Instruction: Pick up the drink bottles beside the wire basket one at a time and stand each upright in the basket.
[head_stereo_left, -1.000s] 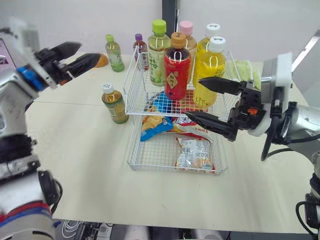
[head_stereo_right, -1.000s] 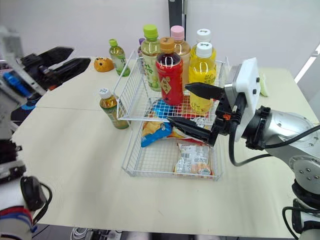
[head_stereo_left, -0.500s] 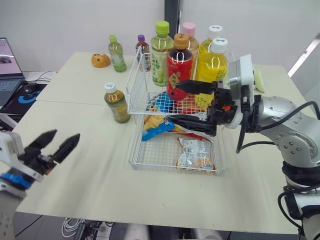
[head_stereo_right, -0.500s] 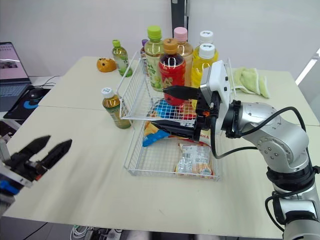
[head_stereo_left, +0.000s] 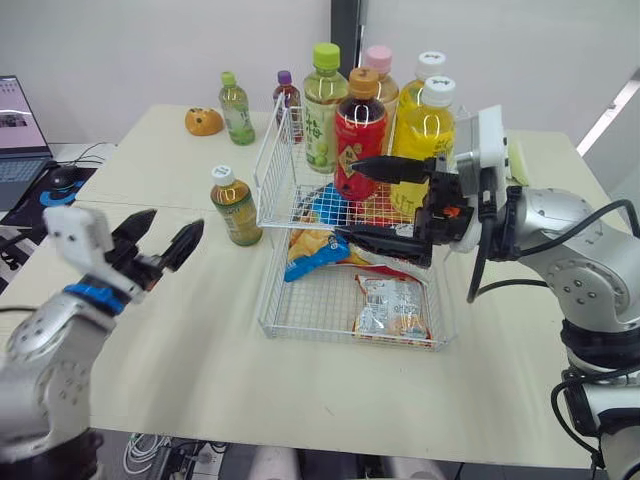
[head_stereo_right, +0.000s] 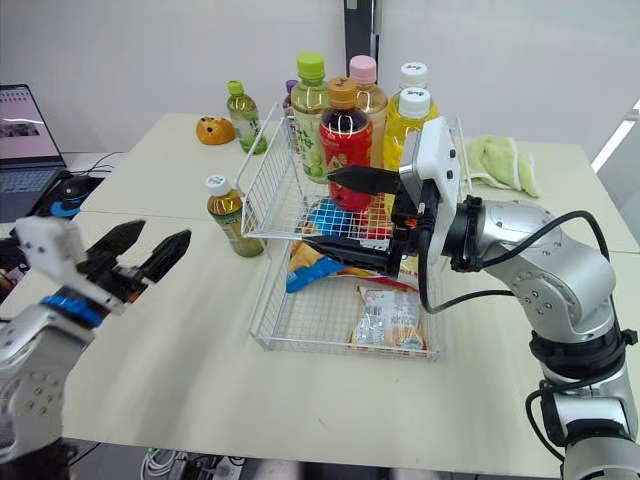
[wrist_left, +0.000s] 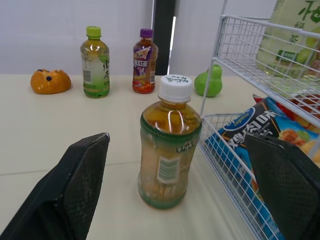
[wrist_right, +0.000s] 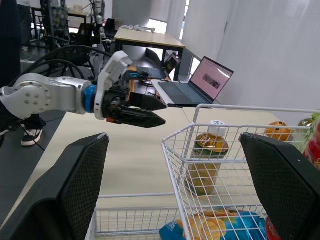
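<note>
— Left gripper (head_stereo_left: 172, 226): how is it set?
— Its fingers are spread apart and nothing is held. It is poised above the table (head_stereo_left: 150, 330) and aimed at the tea bottle (head_stereo_left: 235, 206) with the white cap.
— Where is that bottle found?
— It is stood upright on the table, just beside the left wall of the wire basket (head_stereo_left: 268, 175) but not touching it. Farther back, a green-capped bottle (wrist_left: 95, 62) and a purple-capped bottle (wrist_left: 144, 62) are also left outside, both upright.
— How is the tea bottle expected to handle?
— It is judged nearly full, so some weight is to be allowed for. The plastic wall looks stiff enough for a firm pinch, but it is smooth, and a slip is likely under a loose one. The labelled belly, below the shoulder, is best taken, with the cap left free. If it were held by the cap, it could be set swinging.
— And in the basket?
— Five larger bottles (head_stereo_left: 322, 110) are seen standing in the upper tier, and snack bags (head_stereo_left: 390, 305) are laid in the lower one. Room seems to be left at the front of the upper tier, though that cannot be told for sure.
— And the right gripper (head_stereo_left: 345, 198)?
— It is held at the basket's front with its fingers wide apart and nothing between them. One finger is level with the red bottle (head_stereo_left: 358, 130) and the other is lower, over the snack bags.
</note>
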